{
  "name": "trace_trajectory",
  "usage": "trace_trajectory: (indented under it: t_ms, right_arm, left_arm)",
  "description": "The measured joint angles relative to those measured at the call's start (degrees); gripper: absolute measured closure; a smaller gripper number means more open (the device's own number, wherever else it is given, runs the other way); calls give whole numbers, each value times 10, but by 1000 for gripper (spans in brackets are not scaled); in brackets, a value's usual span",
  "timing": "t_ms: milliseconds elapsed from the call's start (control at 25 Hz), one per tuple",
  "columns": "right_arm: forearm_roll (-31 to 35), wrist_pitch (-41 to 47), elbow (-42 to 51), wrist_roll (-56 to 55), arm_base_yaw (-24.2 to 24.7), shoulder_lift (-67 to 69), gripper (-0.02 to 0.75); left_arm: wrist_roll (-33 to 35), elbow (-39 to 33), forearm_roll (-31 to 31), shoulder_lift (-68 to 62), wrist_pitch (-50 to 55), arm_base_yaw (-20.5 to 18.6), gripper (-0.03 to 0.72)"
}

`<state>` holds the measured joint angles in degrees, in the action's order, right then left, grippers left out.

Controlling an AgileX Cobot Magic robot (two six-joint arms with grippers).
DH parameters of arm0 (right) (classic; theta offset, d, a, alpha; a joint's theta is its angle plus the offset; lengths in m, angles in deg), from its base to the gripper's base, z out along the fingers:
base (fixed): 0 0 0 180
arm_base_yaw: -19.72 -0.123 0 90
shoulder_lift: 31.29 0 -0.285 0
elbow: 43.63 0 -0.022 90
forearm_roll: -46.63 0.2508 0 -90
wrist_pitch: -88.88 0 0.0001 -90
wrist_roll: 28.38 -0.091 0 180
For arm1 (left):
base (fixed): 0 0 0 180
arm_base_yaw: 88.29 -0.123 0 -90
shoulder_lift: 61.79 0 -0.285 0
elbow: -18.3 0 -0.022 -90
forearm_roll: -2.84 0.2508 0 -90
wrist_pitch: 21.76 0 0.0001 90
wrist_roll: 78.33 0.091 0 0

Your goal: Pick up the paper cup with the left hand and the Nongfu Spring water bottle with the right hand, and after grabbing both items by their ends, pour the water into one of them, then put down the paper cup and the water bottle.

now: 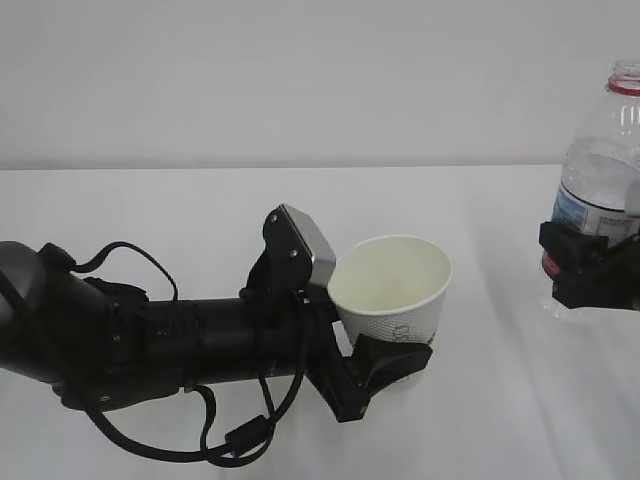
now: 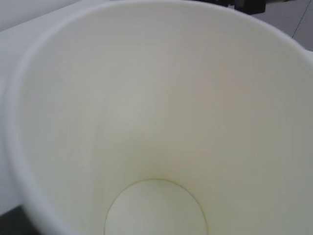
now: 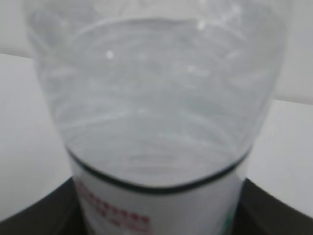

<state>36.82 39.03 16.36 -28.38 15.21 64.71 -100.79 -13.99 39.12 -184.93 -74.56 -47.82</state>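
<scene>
The left hand (image 1: 385, 365) grips the paper cup (image 1: 392, 290) at 6 o'clock, its dark grey logo unreadable. The right hand (image 1: 590, 270) clamps the water bottle (image 1: 600, 170) at 3 o'clock, red label lettering blurred.

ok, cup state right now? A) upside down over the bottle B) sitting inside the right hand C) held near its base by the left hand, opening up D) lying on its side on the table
C: the left hand clamps the paper cup low on its body, its mouth facing up and tilted slightly; the bottle stands apart at the far right.
</scene>
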Motion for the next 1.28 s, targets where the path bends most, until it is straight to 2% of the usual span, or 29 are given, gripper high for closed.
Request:
trace_trajectory:
  t_ms: [600, 840, 1280]
  right_arm:
    - [14, 104, 9, 0, 0, -90, 298]
    - [14, 135, 9, 0, 0, -113, 298]
    - [29, 147, 10, 31, 0, -127, 298]
  left_arm:
    - [-35, 26, 2, -4, 31, 2, 130]
    - [-58, 33, 24, -4, 39, 3, 131]
    - [-61, 33, 12, -36, 37, 35, 132]
